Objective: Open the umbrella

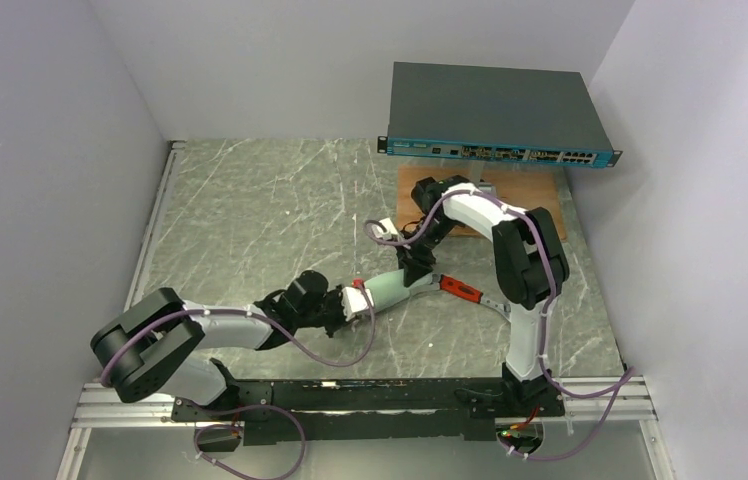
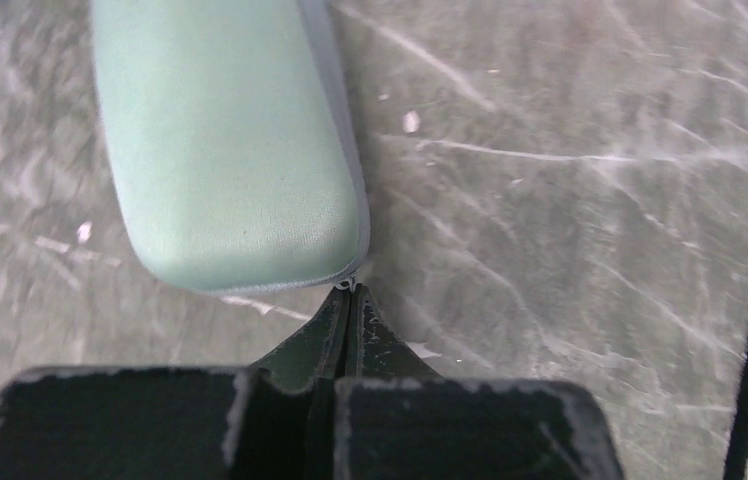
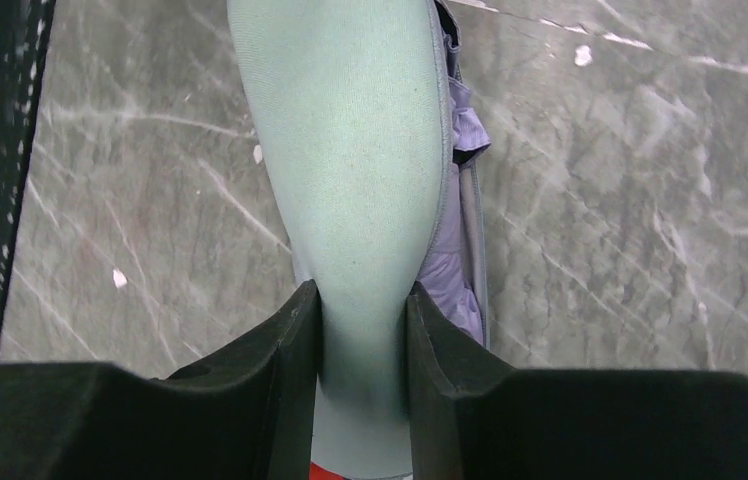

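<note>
Top view: the case (image 1: 388, 290) lies in the middle of the table (image 1: 250, 220); the left gripper (image 1: 360, 300) is at the case's left end; the right gripper (image 1: 416, 272) comes down on the case near its right end; a red piece (image 1: 460, 290) lies just right of the case; a board (image 1: 540, 205) and a switch (image 1: 500, 110) stand beyond the case, well apart from it.

Left wrist view: the jaws are fully closed, tips touching the case's rounded corner at the grey zip seam; they may be nipping the zip pull, which is too small to tell.

Right wrist view: the jaws stand partly apart, pressed on both sides of the case, gripping it; the umbrella (image 3: 447, 285) sits inside the case, with lavender fabric showing through the parted seam on the case's right edge.
</note>
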### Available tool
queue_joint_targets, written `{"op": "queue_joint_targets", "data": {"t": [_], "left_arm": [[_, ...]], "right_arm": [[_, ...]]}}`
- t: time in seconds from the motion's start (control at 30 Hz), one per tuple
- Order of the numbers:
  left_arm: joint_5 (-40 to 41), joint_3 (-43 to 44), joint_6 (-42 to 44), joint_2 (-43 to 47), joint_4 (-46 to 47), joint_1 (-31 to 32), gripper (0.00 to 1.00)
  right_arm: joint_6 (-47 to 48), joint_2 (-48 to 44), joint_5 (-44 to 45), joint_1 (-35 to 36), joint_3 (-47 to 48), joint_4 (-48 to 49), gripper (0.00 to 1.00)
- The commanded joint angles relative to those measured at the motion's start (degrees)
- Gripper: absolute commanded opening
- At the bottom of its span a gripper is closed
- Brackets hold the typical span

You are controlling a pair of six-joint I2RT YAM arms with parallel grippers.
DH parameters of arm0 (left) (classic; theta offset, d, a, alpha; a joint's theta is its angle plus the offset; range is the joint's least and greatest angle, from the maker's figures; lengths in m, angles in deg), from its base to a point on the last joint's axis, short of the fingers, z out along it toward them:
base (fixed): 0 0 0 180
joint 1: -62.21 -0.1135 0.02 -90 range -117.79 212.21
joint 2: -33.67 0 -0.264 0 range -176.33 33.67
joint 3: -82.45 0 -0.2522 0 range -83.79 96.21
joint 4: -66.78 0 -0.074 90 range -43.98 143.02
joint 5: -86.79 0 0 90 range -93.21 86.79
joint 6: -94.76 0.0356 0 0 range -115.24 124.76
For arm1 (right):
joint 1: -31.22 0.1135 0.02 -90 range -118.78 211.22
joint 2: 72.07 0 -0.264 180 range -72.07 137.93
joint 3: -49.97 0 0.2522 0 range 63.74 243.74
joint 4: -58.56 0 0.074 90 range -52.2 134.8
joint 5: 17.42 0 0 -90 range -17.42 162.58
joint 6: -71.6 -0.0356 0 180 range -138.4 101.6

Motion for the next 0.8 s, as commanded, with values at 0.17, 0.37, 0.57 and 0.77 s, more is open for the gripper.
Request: {"op": "queue_joint_targets", "data": {"t": [0.17,0.37,0.57,0.77], "left_arm": [[13.19,1.28,-15.85,2.4,3.27,-2.49,0.0],[12.43,2.83,-17.08,0.27,5.22,-3.49,0.0],[9.21,7.91,-21.14,-6.69,7.69,-3.3,0.0],[6.41,10.31,-20.93,-10.45,10.14,-2.95,0.0]], "right_arm": [[-45.06,-6.38,3.54,-0.42,-9.3,30.6,0.0],[-61.61,-9.38,6.86,1.55,-15.93,41.87,0.0],[-71.88,-7.55,8.14,2.85,-17.28,50.33,0.0],[-75.97,-6.12,8.09,3.21,-17.12,54.67,0.0]]}}
